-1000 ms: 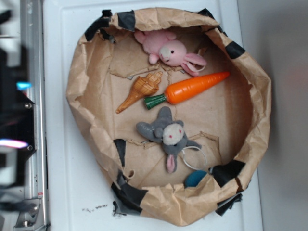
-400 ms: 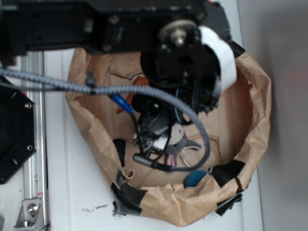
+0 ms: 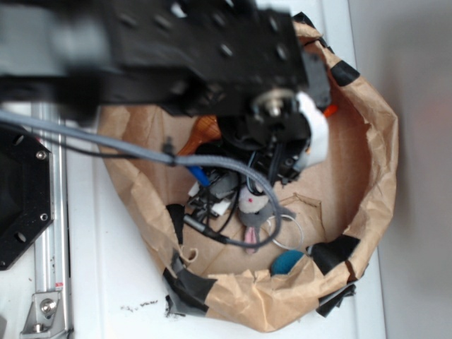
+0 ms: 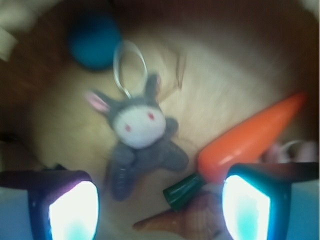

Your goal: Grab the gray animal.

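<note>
Hand (image 4: pixel 160 210) held spread wide, nothing grasped. Gray animal (image 4: pixel 137 142) seen just ahead, between fingers (image 4: pixel 72 210), untouched. Arm shifted lower over bag since earlier frame.

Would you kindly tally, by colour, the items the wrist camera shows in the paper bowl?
Gray: 1, the gray plush bunny with a cream face
Orange: 1, the orange plastic carrot with a green stem
Blue: 1, the round blue object
Tan: 1, the tan shell tip
Pink: 1, the pink plush's ear
Total: 5
</note>
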Action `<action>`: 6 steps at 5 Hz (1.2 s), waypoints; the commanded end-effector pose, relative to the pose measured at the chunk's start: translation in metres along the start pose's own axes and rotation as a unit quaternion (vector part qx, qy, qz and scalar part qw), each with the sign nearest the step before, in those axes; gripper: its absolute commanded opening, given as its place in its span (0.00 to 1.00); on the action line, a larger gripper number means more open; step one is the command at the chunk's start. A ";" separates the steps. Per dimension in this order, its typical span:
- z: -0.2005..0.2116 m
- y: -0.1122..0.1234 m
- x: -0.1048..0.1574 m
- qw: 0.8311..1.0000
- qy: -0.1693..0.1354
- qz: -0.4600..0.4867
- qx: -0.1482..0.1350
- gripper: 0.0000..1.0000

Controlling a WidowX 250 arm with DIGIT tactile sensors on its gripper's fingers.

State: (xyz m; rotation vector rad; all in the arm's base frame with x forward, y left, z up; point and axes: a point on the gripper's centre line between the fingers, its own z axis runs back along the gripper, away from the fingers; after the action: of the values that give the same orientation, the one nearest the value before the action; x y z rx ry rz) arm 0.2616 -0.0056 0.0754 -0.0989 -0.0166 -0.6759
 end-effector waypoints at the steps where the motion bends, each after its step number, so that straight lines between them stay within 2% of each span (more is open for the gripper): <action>1: -0.043 -0.023 0.038 0.999 -0.009 -0.035 -0.001 0.63; 2: -0.038 -0.035 0.040 0.999 -0.024 -0.010 -0.019 0.00; 3: -0.034 -0.048 0.040 0.999 -0.026 -0.008 -0.047 0.00; 4: -0.035 -0.061 0.037 0.998 -0.021 -0.005 -0.051 0.00; 5: -0.010 -0.061 0.036 0.999 -0.037 0.008 -0.033 0.00; 6: 0.041 -0.041 0.028 0.993 -0.086 0.073 0.022 0.00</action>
State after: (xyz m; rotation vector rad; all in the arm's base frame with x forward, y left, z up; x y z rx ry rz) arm 0.2510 -0.0471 0.1075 -0.1319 -0.1202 -0.5328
